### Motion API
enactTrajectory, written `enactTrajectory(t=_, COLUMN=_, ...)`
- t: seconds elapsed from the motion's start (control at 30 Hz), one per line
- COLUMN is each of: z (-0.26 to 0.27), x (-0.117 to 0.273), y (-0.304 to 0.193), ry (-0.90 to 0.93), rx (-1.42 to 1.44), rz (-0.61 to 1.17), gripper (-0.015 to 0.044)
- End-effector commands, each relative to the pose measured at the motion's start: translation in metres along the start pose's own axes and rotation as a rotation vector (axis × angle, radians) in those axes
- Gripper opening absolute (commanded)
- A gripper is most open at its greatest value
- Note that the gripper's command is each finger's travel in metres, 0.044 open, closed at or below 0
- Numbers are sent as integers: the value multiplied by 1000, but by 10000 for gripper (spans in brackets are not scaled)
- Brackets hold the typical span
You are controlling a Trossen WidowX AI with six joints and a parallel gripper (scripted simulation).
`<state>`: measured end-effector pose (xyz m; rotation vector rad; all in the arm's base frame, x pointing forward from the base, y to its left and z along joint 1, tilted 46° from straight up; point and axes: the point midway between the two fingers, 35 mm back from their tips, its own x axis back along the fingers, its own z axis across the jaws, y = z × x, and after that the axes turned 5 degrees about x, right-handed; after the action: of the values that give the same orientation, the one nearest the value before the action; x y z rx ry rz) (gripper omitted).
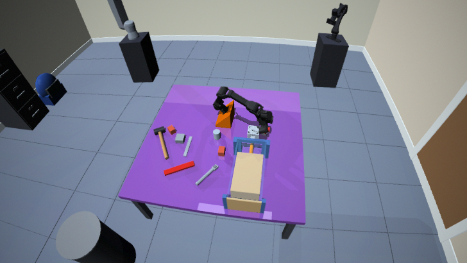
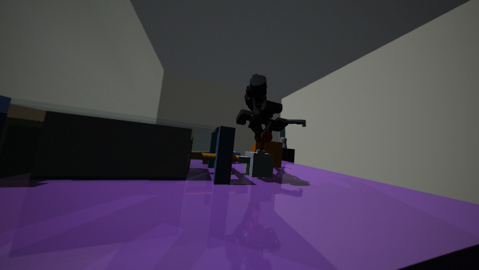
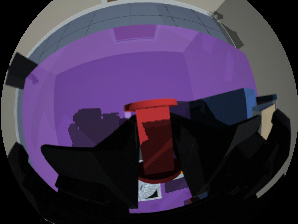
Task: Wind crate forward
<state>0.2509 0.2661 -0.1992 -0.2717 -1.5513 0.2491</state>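
Note:
My gripper (image 1: 265, 129) (image 2: 262, 136) (image 3: 150, 117) is shut on the red spool-shaped grip of the winch handle (image 1: 269, 129) (image 2: 267, 136) (image 3: 159, 155). The grip stands upright between the fingers. A red part shows below it, over the top of the pale winch (image 1: 253, 131) (image 2: 262, 164) (image 3: 149, 191). Whether the key is seated in the hole is hidden. The tan crate (image 1: 247, 172) (image 2: 117, 147) sits flat in the cubby. The orange strap (image 1: 251, 149) (image 2: 208, 156) runs from it through the blue steel frame (image 1: 251, 140) (image 2: 224, 155) towards the winch. A gap separates crate and frame.
An orange wedge (image 1: 224, 120) (image 2: 275, 155) stands by the arm's base. A grey cylinder (image 1: 216, 134) and a red cube (image 1: 221, 151) lie left of the frame. A wrench (image 1: 206, 174), red bar (image 1: 179, 168), grey bar (image 1: 187, 146), grey block (image 1: 179, 138) and hammer (image 1: 163, 145) lie farther left.

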Motion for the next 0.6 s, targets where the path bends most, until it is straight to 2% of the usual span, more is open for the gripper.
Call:
enactTrajectory(t=0.0, z=28, x=-2, y=7, ry=55, rx=39, rz=-6, gripper=0)
enactTrajectory(t=0.57, z=31, x=-2, y=8, ry=55, rx=39, rz=-6, gripper=0)
